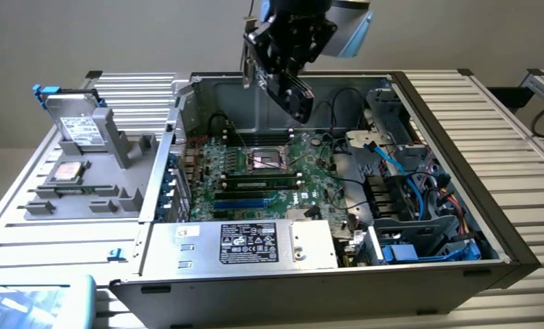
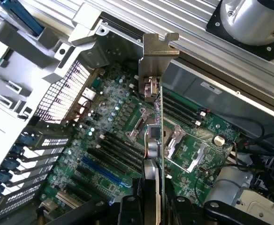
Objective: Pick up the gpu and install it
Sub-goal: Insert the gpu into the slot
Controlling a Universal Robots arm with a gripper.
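Gripper (image 2: 152,208) pinched on the gpu (image 1: 290,92), card hanging edge-down above the motherboard (image 1: 253,181) of the open case (image 1: 222,96); pickup done, seating in a slot not yet done.

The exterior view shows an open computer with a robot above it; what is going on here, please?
The robot's tool is shut on the gpu, a thin green card with a silver bracket at the end away from the tool. The card hangs tilted in the air over the open computer case, above the motherboard and clear of it. It is not yet seated in any slot.
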